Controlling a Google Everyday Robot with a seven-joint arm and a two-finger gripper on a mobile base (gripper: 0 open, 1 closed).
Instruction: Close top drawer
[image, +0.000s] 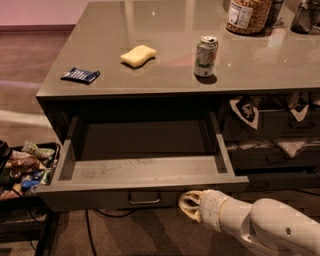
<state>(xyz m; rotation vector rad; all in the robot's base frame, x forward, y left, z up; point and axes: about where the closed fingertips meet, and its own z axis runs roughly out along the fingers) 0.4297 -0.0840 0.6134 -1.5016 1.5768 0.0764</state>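
The top drawer (140, 189) is pulled far out of the dark grey-brown cabinet. Its pale scuffed floor (145, 167) is bare. The small metal pull (144, 199) shows at the centre of the front panel. My gripper (188, 206), on a white arm coming in from the lower right, is against the lower edge of the drawer front, just right of the pull.
On the countertop (165, 55) lie a blue packet (80, 75), a yellow sponge (138, 55) and a soda can (205, 56); a jar (248, 15) stands at the back. Right-hand drawers (272, 125) have cloth and paper sticking out. A tray of snacks (25, 167) sits at left.
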